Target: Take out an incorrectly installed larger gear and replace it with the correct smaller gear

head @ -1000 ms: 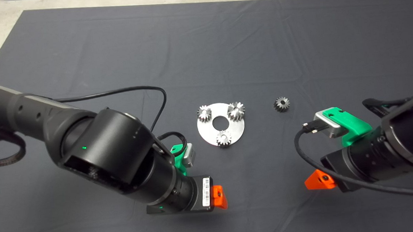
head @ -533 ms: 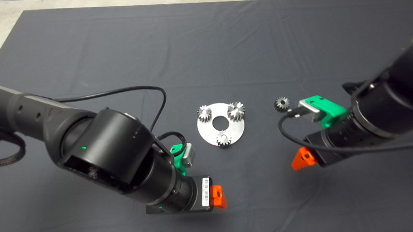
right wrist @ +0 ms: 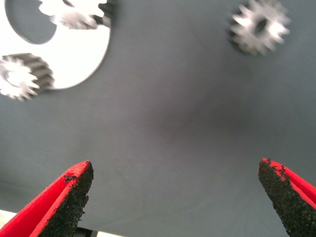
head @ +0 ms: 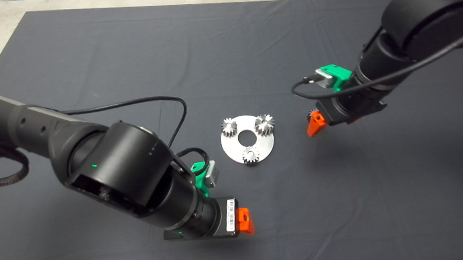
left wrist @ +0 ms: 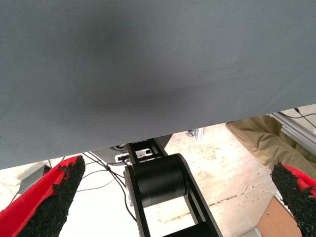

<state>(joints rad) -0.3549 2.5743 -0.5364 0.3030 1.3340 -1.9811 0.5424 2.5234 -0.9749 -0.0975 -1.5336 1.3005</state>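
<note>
- Hovering over the dark mat (head: 226,46) to the right of the round silver plate (head: 238,150), the right hand (right wrist: 175,197) has its two red fingers (right wrist: 69,200) spread wide with nothing between the black pads.
- The right arm (head: 418,26) comes in from the surface's far right corner, and the hand's one visible red fingertip (head: 315,124) sits over the spot where the smaller gear (right wrist: 259,27) lies, hiding nearly all of it in the head view.
- In the right wrist view the smaller gear lies flat on the mat, apart from the plate and beyond the open fingers, not touching either of them.
- The larger gear (head: 264,124) stands on the plate at its far right part, its flared teeth reaching just past the plate's rim.
- Two small silver gears (head: 229,127) also sit on the plate, one at the far left part and one at the near edge (head: 251,155), around the plate's centre hole (head: 247,137).
- The left hand (left wrist: 163,197) waits near the surface's near edge, left of the middle, well apart from the plate; its fingers (left wrist: 54,197) are spread wide and hold nothing.
- The left wrist view shows the mat's edge and, past it, pale floor with a black frame (left wrist: 163,187).
</note>
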